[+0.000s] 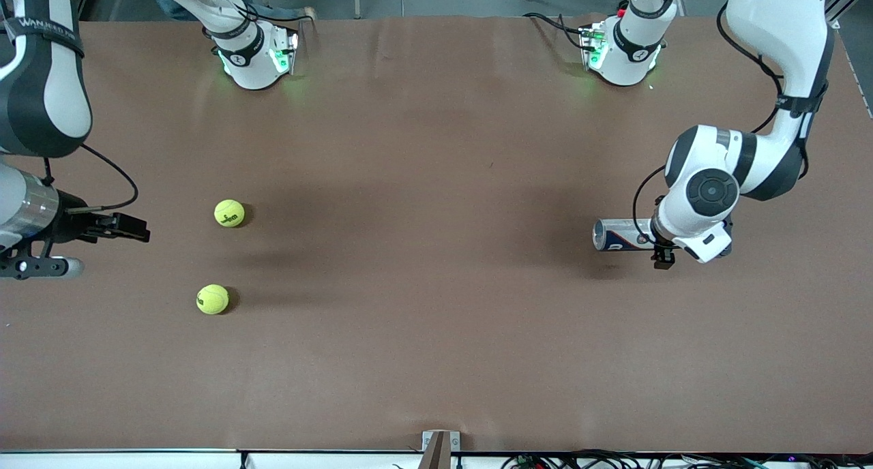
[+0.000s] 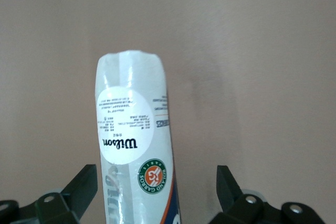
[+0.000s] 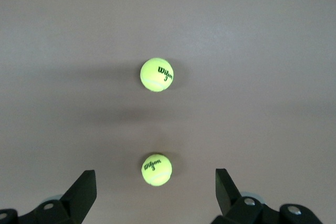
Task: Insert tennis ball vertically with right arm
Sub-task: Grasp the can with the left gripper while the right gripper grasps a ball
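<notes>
The table [image 1: 436, 360] holds everything the task needs, and little of the work looks done. The can [image 1: 617, 235] lies on its side toward the left arm's end, with the left gripper [image 2: 157, 192] spread wide above it but not clamped, so it has not been stood up. The right gripper [image 3: 156, 195], fingers apart and empty, hangs at the right arm's end. Both balls, one [image 1: 229, 213] farther and one [image 1: 213, 299] nearer, sit untouched; picking and inserting remain.
</notes>
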`<state>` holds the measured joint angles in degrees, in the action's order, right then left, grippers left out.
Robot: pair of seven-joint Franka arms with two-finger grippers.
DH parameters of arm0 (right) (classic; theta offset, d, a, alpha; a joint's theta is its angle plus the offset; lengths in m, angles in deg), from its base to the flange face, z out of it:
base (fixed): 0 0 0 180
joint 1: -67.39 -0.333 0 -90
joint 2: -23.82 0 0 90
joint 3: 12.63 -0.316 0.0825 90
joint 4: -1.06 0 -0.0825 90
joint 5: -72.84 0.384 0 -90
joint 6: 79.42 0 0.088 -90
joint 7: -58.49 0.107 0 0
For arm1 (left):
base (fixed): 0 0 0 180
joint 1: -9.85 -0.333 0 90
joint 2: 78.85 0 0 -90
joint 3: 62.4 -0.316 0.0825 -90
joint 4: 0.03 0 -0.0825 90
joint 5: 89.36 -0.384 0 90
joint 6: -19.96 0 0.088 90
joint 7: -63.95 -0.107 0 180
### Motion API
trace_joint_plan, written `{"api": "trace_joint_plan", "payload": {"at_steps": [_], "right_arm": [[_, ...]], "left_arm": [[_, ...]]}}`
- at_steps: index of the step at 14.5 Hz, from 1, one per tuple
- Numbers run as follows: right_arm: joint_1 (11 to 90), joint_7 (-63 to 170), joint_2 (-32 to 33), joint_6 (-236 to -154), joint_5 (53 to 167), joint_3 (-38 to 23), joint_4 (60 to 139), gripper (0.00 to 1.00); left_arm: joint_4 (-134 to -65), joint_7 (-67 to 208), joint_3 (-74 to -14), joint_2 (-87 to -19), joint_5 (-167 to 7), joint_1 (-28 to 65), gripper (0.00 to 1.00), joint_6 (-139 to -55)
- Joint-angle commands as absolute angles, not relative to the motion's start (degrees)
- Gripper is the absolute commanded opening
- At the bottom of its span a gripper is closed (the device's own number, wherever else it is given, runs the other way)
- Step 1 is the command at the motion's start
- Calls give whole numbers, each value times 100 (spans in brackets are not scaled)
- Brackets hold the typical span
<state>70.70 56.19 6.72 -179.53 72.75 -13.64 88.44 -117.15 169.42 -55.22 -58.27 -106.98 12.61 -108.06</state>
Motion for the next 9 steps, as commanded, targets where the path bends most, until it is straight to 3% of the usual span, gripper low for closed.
{"api": "trace_joint_plan", "payload": {"at_steps": [1,9], "right_arm": [[7161,5576,474,-18111,7249,-1421,8763,100],[7108,5603,53,-18374,7187,-1421,8781,100]], "left_arm": [[-12095,17257,-5519,-5978,-10817,1275,100,-10993],[-12738,17688,-5519,-6048,-11212,1293,100,-11661]]}}
